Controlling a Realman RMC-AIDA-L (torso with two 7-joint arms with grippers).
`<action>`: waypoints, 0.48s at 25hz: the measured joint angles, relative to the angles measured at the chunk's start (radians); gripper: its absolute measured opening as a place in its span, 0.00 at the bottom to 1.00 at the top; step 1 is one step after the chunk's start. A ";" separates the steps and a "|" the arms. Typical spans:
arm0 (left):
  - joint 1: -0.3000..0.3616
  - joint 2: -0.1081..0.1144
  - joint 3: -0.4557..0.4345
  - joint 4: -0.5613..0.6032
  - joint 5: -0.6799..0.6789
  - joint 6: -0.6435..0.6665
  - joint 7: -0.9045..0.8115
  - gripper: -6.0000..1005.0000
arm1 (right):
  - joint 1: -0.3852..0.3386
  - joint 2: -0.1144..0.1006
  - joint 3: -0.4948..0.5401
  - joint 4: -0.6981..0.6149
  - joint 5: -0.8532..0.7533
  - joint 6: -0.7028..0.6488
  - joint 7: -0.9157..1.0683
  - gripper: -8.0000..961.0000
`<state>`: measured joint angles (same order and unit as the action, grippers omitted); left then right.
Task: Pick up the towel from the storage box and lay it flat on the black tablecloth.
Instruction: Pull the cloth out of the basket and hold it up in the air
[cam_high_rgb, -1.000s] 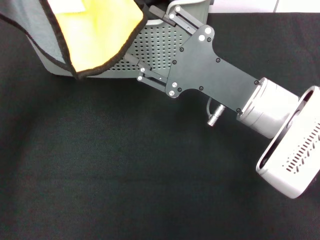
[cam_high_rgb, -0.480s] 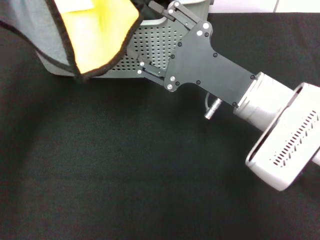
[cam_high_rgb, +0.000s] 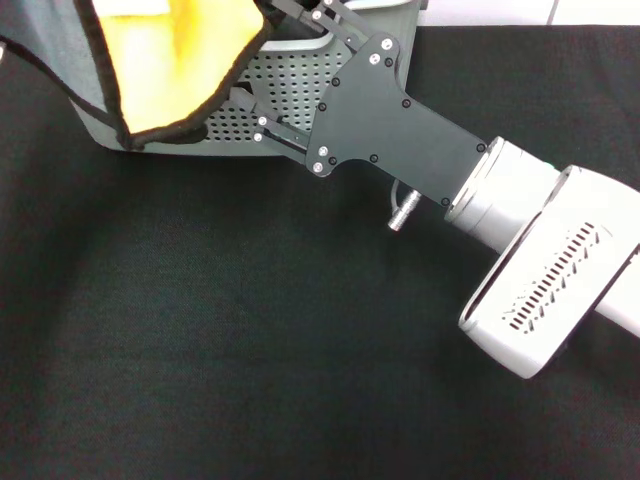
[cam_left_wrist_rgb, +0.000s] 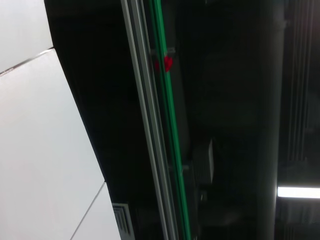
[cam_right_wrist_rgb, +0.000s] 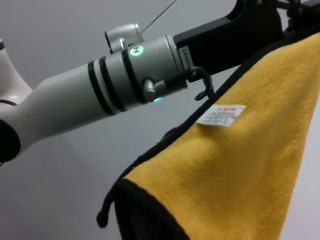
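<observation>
The towel (cam_high_rgb: 165, 60) hangs in the air at the far left, over the storage box (cam_high_rgb: 290, 95). Its yellow face shows, with black edging and the grey face at the left. In the right wrist view the towel (cam_right_wrist_rgb: 240, 165) hangs from its top corner at my left gripper (cam_right_wrist_rgb: 294, 14), which is shut on it. My right gripper (cam_high_rgb: 262, 55) reaches in from the lower right. It is open, with its fingers spread along the towel's right edge above the box. The black tablecloth (cam_high_rgb: 250, 330) covers the table.
The left arm (cam_right_wrist_rgb: 125, 75) stretches across the right wrist view with a green light on. The right arm's white wrist housing (cam_high_rgb: 550, 290) hangs over the cloth at the right. The left wrist view shows only dark rails and a white wall.
My right gripper has moved up and to the left, closer to the towel's right edge. The towel has shifted a little left and up.
</observation>
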<state>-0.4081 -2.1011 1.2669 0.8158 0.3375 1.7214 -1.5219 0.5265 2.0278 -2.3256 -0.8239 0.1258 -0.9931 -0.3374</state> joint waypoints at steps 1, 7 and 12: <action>0.000 0.000 0.004 0.000 -0.004 0.000 0.000 0.03 | 0.002 0.000 -0.001 0.003 0.001 0.001 -0.001 0.75; -0.001 0.000 0.014 0.004 -0.016 -0.001 0.000 0.03 | 0.010 0.000 -0.003 0.013 0.001 0.024 -0.001 0.75; -0.010 0.000 0.026 0.001 -0.020 -0.003 0.000 0.03 | 0.018 0.000 -0.005 0.010 0.002 0.026 -0.003 0.75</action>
<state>-0.4178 -2.1013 1.2929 0.8169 0.3179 1.7189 -1.5215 0.5443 2.0277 -2.3307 -0.8137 0.1274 -0.9671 -0.3399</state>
